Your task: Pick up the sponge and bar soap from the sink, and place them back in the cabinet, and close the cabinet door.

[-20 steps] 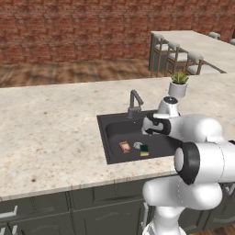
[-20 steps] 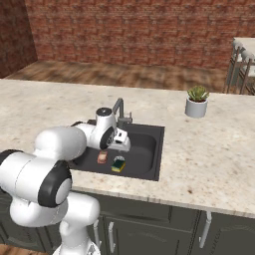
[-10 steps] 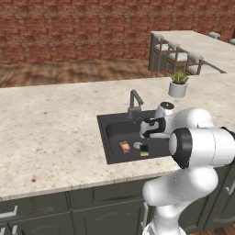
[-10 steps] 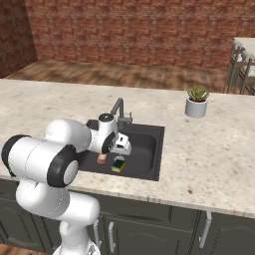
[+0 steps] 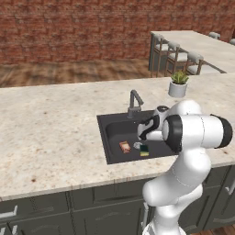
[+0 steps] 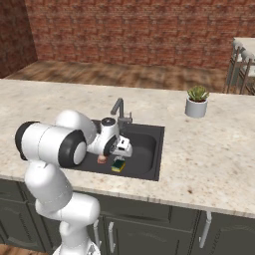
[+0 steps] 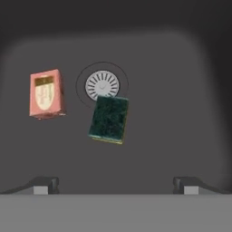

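The sponge [image 7: 108, 118] lies dark green face up on the floor of the sink [image 7: 181, 90], just below the round drain. The bar soap [image 7: 45, 93] lies flat to its left, apart from it. My gripper [image 7: 115, 183] hangs open above the basin, and the sponge sits ahead of the gap between its fingertips [image 7: 43, 185]. From the base, the gripper [image 5: 142, 137] hovers over the sponge [image 5: 144, 149], with the soap [image 5: 124, 147] to the left. On the other side I see the gripper [image 6: 121, 154], the sponge [image 6: 118, 165] and the soap [image 6: 102, 159]. The cabinet and its door are in view under the counter.
A grey faucet [image 5: 133, 103] stands at the sink's back rim. A potted plant [image 5: 177, 84] sits on the pale stone counter [image 5: 50, 133] to the right. A brick wall and bar stools [image 5: 176, 55] lie beyond. Low drawers run under the counter.
The hand has come down and forward over the basin, nearer the sponge. Sponge and soap have not moved.
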